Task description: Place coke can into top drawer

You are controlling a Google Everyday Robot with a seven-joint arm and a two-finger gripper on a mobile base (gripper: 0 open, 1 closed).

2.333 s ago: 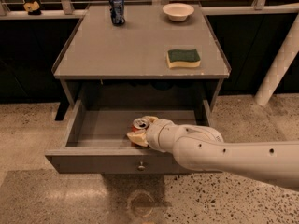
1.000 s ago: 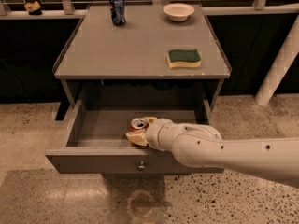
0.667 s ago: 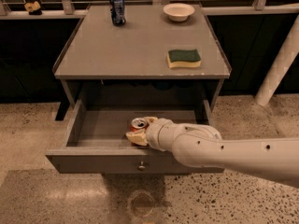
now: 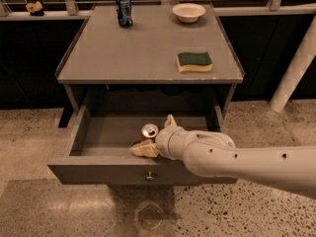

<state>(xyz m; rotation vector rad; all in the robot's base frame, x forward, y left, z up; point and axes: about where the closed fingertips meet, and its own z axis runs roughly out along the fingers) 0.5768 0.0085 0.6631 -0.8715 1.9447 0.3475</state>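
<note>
Coke can (image 4: 149, 131) is standing upright inside the open top drawer (image 4: 89, 171), with the gripper (image 4: 154, 135) open beside it; it is not clamping. The can is judged light, thin-walled and slick, best held around its sides. Drawer walls are crowding it near the front panel, and room is opening upward, short of the tabletop (image 4: 138, 53) edge.

Arm (image 4: 247, 164) stretched leftward; fingers (image 4: 143, 150) spread apart, low.

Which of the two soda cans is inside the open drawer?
The small red soda can with a silver top, in the grey top drawer at the gripper. The dark blue can stands on the tabletop.
</note>
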